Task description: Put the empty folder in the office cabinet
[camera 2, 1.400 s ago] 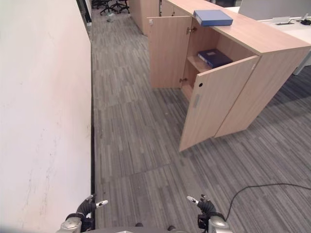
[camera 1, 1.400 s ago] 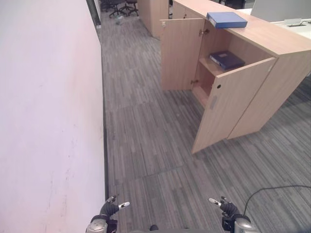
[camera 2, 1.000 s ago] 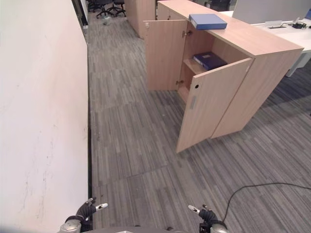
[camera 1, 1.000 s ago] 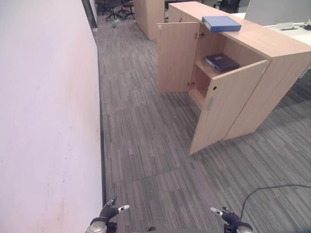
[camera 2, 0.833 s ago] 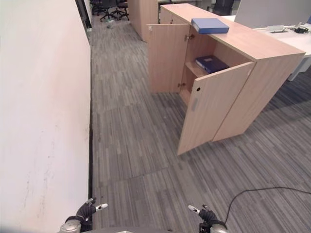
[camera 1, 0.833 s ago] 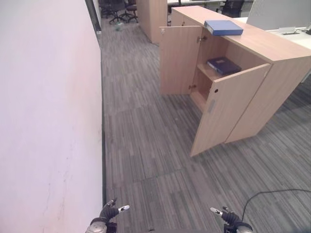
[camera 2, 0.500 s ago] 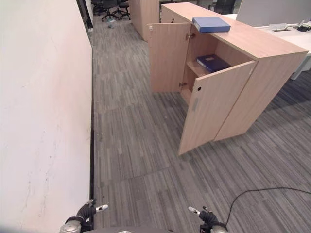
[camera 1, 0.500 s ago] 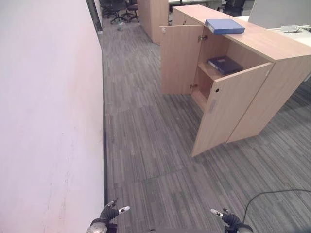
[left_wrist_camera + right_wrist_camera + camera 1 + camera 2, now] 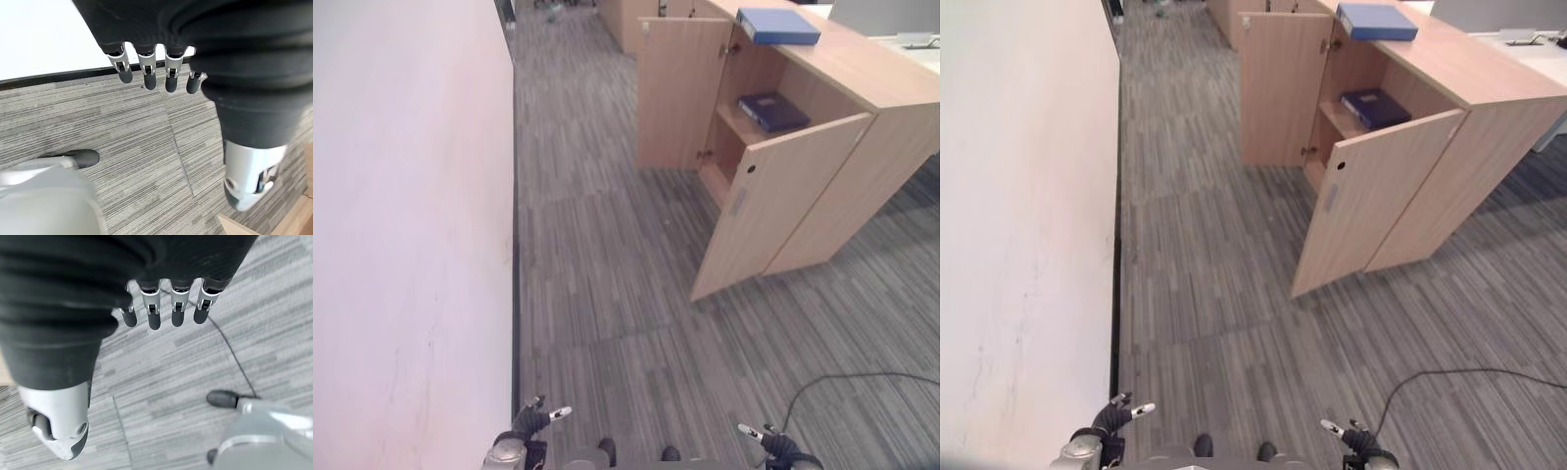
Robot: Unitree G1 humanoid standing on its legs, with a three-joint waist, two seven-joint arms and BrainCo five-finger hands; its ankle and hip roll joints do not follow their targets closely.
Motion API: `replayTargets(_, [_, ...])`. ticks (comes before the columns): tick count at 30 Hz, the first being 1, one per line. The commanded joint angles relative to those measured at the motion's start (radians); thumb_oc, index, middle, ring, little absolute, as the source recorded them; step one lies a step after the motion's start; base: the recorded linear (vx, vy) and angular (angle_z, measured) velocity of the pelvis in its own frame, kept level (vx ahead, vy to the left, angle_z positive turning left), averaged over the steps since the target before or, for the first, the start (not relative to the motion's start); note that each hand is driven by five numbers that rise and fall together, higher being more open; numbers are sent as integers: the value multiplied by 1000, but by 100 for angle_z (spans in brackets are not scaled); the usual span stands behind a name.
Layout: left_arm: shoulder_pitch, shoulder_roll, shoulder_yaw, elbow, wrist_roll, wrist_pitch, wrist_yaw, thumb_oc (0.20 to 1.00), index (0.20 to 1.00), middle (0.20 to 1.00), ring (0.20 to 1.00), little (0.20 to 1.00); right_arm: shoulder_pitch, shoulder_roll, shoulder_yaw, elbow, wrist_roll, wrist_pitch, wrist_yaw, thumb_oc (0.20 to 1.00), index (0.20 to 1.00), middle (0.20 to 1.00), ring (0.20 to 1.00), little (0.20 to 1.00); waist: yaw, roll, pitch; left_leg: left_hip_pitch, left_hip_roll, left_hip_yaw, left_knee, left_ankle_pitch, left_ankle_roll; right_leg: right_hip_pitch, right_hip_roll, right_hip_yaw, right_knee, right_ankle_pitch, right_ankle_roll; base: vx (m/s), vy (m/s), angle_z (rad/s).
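Left eye view: left hand [image 9: 530,423] hangs relaxed and empty; right hand [image 9: 770,443] likewise. Well ahead of the right hand, a blue folder [image 9: 779,24] lies atop the open cabinet [image 9: 862,88]. Likely light and stiff; grasp an overhanging edge.

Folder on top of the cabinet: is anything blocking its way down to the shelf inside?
Nothing visible does. The light blue folder lies on the cabinet top, both doors stand open, and the shelf holds a dark blue folder with bare space beside it. Both hands hang far back over the carpet.
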Motion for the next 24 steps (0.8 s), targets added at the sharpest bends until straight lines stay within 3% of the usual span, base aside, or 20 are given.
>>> replayTargets(1, [-14,14,-20,-27,-28,-22,12,1000,1000,1000,1000,1000,3,-61,-13,-7,3,-5,-11,1000,1000,1000,1000,1000,20,34,-9,-45,156,14,-132,76,-17,70,-39,66,107,-149,115,177,26,-3])
replayTargets(2, [-13,14,-20,-27,-28,-22,12,1000,1000,1000,1000,1000,4,-61,-13,-7,3,-5,-10,1000,1000,1000,1000,1000,20,31,-9,-43,152,16,-133,74,-16,72,-43,66,107,-151,115,272,46,8])
replayTargets(3, [-11,13,-22,-29,-29,-23,13,1000,1000,1000,1000,1000,7,-65,-12,-5,0,-3,-11,1000,1000,1000,1000,1000,34,37,-10,-78,150,10,-178,115,-21,93,-40,72,100,-164,119,530,111,9])
replayTargets(4, [0,9,-9,-40,-45,-23,15,1000,1000,1000,1000,1000,-3,-66,-4,3,-7,-3,-22,1000,1000,1000,1000,1000,88,46,-4,-179,143,6,-360,170,-26,165,-28,125,103,-234,119,635,124,20])
replayTargets(5, [2,12,-5,-35,-46,-24,14,1000,1000,1000,1000,1000,-7,-62,-3,8,-8,-2,-23,1000,1000,1000,1000,1000,101,38,-6,-195,139,8,-387,180,-27,185,-33,142,108,-253,118,650,150,12])
replayTargets(8, [10,14,2,-22,-44,-23,15,1000,1000,1000,1000,1000,-12,-59,-3,8,-7,0,-25,1000,1000,1000,1000,1000,118,32,-10,-232,161,13,-402,196,-31,220,-38,173,108,-275,122,324,129,-58])
replayTargets(9, [21,13,10,-4,-46,-23,14,1000,1000,1000,1000,1000,-16,-58,0,10,-9,-1,-24,1000,1000,1000,1000,1000,144,30,-14,-261,170,-30,-403,218,-42,251,-45,213,99,-289,126,227,100,-98])
replayTargets(11, [29,11,22,28,-45,-21,11,1000,1000,1000,1000,1000,-14,-50,5,18,-20,0,-18,1000,1000,1000,1000,1000,154,26,-28,-256,191,-50,-413,232,-54,259,-55,233,89,-292,138,324,207,-90])
replayTargets(15, [26,19,30,40,-36,-21,14,1000,1000,1000,1000,1000,-12,-34,7,23,-27,-2,-19,1000,1000,1000,1000,1000,160,13,-50,-236,208,-26,-410,285,-68,256,-80,230,77,-285,164,297,261,-31])
replayTargets(17, [22,34,33,32,-34,-21,16,1000,1000,1000,1000,1000,-8,-19,2,20,-23,2,-17,1000,1000,1000,1000,1000,164,-14,-73,-236,201,17,-375,300,-54,234,-124,227,92,-229,208,425,382,-7])
replayTargets(18, [16,48,27,35,-30,-20,18,1000,1000,1000,1000,1000,-15,-19,-15,18,-2,0,-18,1000,1000,1000,1000,1000,161,-37,-90,-232,173,57,-356,276,-30,190,-161,235,168,-62,253,400,392,-7])
replayTargets(20, [15,57,18,25,-23,-16,13,1000,1000,1000,1000,1000,-22,-23,-26,5,12,-4,-21,1000,1000,1000,1000,1000,156,-42,-100,-211,154,86,-372,247,-1,151,-172,233,247,50,275,288,314,-20])
replayTargets(22, [6,74,3,-9,-24,-18,11,1000,1000,1000,1000,1000,-36,-27,-43,-13,31,-9,-28,1000,1000,1000,1000,1000,146,-29,-93,-179,145,121,-388,216,26,76,-186,201,372,143,299,177,272,-32])
replayTargets(24, [-12,86,-14,-50,-34,-16,14,1000,1000,1000,1000,1000,-54,-26,-73,-6,59,-10,-47,1000,1000,1000,1000,1000,113,18,-70,-123,152,158,-395,168,55,-14,-213,90,529,188,320,194,434,-23])
